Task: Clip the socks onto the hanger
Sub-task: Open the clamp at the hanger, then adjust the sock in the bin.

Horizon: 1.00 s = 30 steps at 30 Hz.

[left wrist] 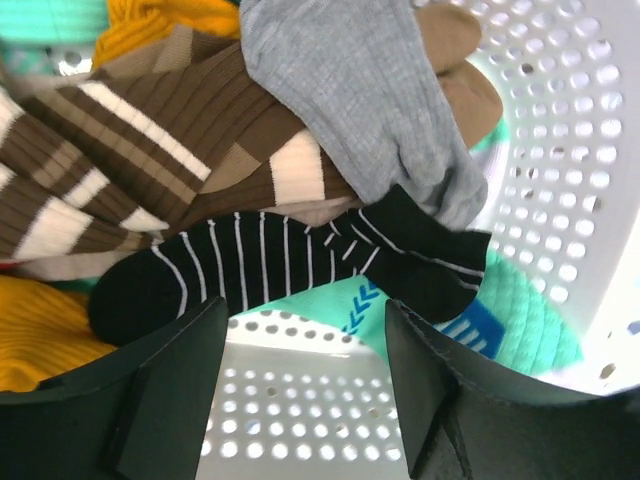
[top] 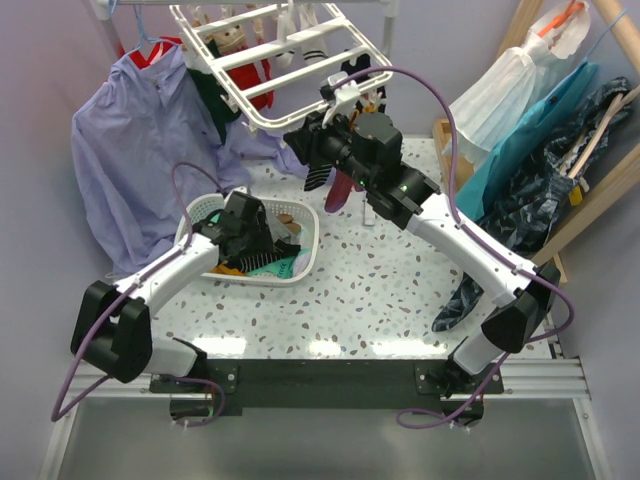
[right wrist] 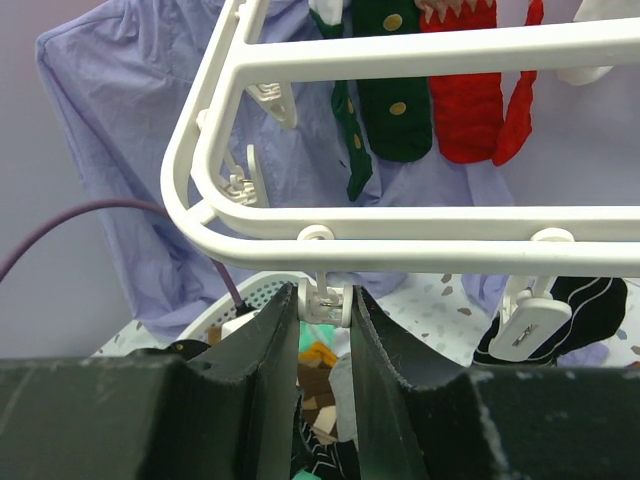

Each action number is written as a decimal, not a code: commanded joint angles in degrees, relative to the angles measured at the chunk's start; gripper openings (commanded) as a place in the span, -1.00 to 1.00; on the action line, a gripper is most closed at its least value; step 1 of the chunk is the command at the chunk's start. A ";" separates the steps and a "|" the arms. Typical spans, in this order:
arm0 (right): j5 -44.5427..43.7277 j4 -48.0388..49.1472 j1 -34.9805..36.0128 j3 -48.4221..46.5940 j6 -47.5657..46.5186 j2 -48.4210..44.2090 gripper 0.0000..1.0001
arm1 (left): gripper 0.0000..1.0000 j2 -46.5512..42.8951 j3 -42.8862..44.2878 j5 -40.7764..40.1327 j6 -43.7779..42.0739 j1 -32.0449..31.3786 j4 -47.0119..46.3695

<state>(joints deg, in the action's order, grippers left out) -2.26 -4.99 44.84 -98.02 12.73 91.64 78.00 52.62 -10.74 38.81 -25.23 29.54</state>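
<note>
I am holding my left hand (left wrist: pixel 305 320) low inside the white basket (left wrist: pixel 560 150), which is sitting on the speckled surface (top: pixel 380 290) near the arm bases. Its fingers are standing apart with nothing between them, hovering just over a black sock with white stripes (left wrist: pixel 260 265). Behind that sock a brown sock with cream stripes (left wrist: pixel 150 150) and a grey sock (left wrist: pixel 370 100) are lying heaped together, and a teal sock (left wrist: pixel 500 320) is peeking out beneath (an orange sock (left wrist: pixel 40 330) is showing at the edge too).

Farther out, my right hand (right wrist: pixel 323 300) is reaching up to the white hanger (right wrist: pixel 400 225), its fingers pressing together on a small clip (right wrist: pixel 326 292) dangling from the front bar. Just right of it, another clip is hanging empty in front of a black striped sock (right wrist: pixel 590 300). Beyond the front bar, a green sock (right wrist: pixel 395 90) and a red sock (right wrist: pixel 465 90) are hanging from the next bar, and a lavender shirt (top: pixel 130 150) is draping behind everything.
</note>
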 commanded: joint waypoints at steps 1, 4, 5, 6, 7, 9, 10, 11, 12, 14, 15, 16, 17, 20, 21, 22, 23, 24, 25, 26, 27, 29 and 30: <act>-0.90 0.42 -0.19 0.37 -0.95 -0.84 -1.00 | 0.28 1.98 -1.99 -2.61 10.39 0.19 -4.93; -1.17 0.69 -0.28 0.89 -0.95 -1.28 -1.00 | 0.18 3.04 -3.31 -6.04 14.26 0.19 -6.07; -1.17 0.77 -0.37 1.07 -0.87 -1.37 -1.00 | 0.17 3.39 -3.57 -6.83 14.97 0.19 -6.77; -0.99 0.86 -0.28 1.16 -0.87 -1.28 -1.00 | 0.17 3.56 -3.84 -8.14 15.59 0.19 -7.21; -0.99 0.86 -0.45 1.07 -0.87 -1.28 -1.00 | 0.17 3.91 -4.19 -8.68 17.08 0.19 -7.48; -0.90 0.78 -0.45 1.16 -0.87 -1.20 -1.00 | 0.17 5.14 -4.28 -9.99 18.40 0.27 -8.35; -0.90 0.78 -0.45 1.07 -0.87 -1.20 -1.00 | 0.17 5.93 -4.11 -10.52 18.84 0.27 -8.53; -0.81 0.78 -0.45 0.99 -0.87 -1.11 -1.00 | 0.17 6.20 -4.10 -11.05 19.11 0.19 -9.23; -0.73 0.78 -0.54 0.90 -0.87 -1.19 -1.00 | 0.16 6.46 -4.45 -11.40 19.20 0.19 -9.93; -0.73 0.69 -0.46 0.99 -0.87 -1.20 -1.00 | 0.16 7.87 -4.37 -11.49 19.20 0.19 -11.08; -0.73 0.60 -0.63 0.81 -0.95 -1.11 -1.00 | 0.15 8.39 -3.85 -12.19 19.03 0.19 -11.00; -0.73 0.51 -0.54 0.90 -1.04 -1.11 -1.00 | 0.16 9.44 -3.75 -12.37 19.03 0.19 -10.99; -0.64 0.51 -0.63 0.90 -0.96 -1.11 -1.00 | 0.16 9.80 -3.58 -12.46 19.11 0.19 -10.91; -0.38 0.34 -0.63 0.90 -1.04 -1.02 -1.00 | 0.13 10.68 -3.93 -12.90 19.46 0.19 -11.87; -0.37 0.42 -0.63 0.90 -1.04 -0.93 -1.00 | 0.08 11.03 -3.93 -13.07 19.46 0.19 -12.13; -0.29 0.42 -0.63 0.90 -0.96 -0.85 -1.00 | 0.03 11.82 -3.84 -13.08 19.55 0.19 -11.96; -0.11 0.42 -0.72 0.99 -0.95 -0.76 -1.00 | -0.01 12.26 -3.67 -12.81 19.47 0.19 -11.79; -0.11 0.42 -0.72 0.81 -0.95 -0.76 -1.00 | -0.14 12.53 -3.49 -12.55 19.20 0.19 -11.61; -0.20 0.42 -0.72 0.81 -0.87 -0.76 -1.00 | -0.20 12.79 -3.40 -12.29 19.11 0.19 -11.26; -0.29 0.42 -0.72 0.90 -0.95 -0.76 -1.00 | -0.28 12.71 -3.23 -12.20 18.94 0.19 -11.00; -0.20 0.34 -0.81 0.81 -0.95 -0.76 -1.00 | -0.51 12.53 -2.97 -12.37 18.33 0.19 -10.65; -0.29 0.34 -0.90 0.81 -0.95 -0.93 -1.00 | -0.75 11.57 -2.17 -12.63 17.27 0.10 -8.98; -0.20 0.34 -0.89 0.90 -1.04 -0.93 -1.00 | -0.82 11.13 -1.30 -13.16 16.14 0.10 -8.54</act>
<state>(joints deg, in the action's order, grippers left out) -2.17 -4.69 44.49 -97.25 12.56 91.61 90.04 48.64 -22.15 56.47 -25.23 20.69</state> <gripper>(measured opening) 0.268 0.162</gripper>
